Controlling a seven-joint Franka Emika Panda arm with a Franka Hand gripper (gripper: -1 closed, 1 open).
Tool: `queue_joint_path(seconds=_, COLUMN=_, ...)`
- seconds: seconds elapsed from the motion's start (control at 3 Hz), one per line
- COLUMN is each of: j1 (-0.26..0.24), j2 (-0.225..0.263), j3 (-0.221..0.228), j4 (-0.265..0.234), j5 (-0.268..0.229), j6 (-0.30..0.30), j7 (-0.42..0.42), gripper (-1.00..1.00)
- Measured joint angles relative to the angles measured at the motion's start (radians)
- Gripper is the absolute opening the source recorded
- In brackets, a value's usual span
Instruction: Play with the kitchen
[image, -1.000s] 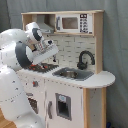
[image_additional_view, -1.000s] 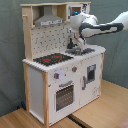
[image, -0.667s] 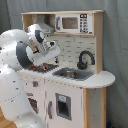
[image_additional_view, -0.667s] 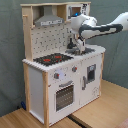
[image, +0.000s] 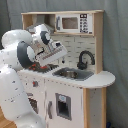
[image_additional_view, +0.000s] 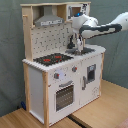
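- You have one large toy play kitchen of white panels and light wood (image_additional_view: 60, 80) filling the frame's centre in both exterior views, standing on a wooden tabletop (image_additional_view: 107, 107).
- Count on it one black-and-red hob (image_additional_view: 52, 59), one steel sink (image: 72, 74), one black tap (image: 85, 59), one grey hood (image_additional_view: 49, 19), one microwave (image: 74, 23), one oven door (image_additional_view: 65, 95).
- No writing is readable.
- Your one white arm's tool (image_additional_view: 79, 46) hangs over the sink; whether it is spread, you cannot tell.

White arm (image_additional_view: 102, 29) bent at elbow, gripper (image_additional_view: 79, 46) pointing downward
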Motion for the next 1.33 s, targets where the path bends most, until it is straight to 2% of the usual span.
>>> queue_joint_path(seconds=0.33, j1=0.000, j2=0.000, j3=-0.035, j4=-0.013, j5=0.000, j6=0.010, j7=0.095, gripper=1.00)
queue_joint_path(seconds=0.67, j1=0.000, j2=0.000, j3=-0.049, j4=-0.067, j5=0.000, j6=0.050, j7=0.173, gripper=1.00)
queue_joint_path(seconds=1.0, j1=0.000, j2=0.000, j3=-0.081, j4=-0.095, j5=0.000, j6=0.099, j7=0.252, gripper=1.00)
queue_joint_path(seconds=1.33, j1=0.001, j2=0.000, j3=-0.072, j4=-0.143, j5=0.004, j6=0.182, j7=0.284, gripper=1.00)
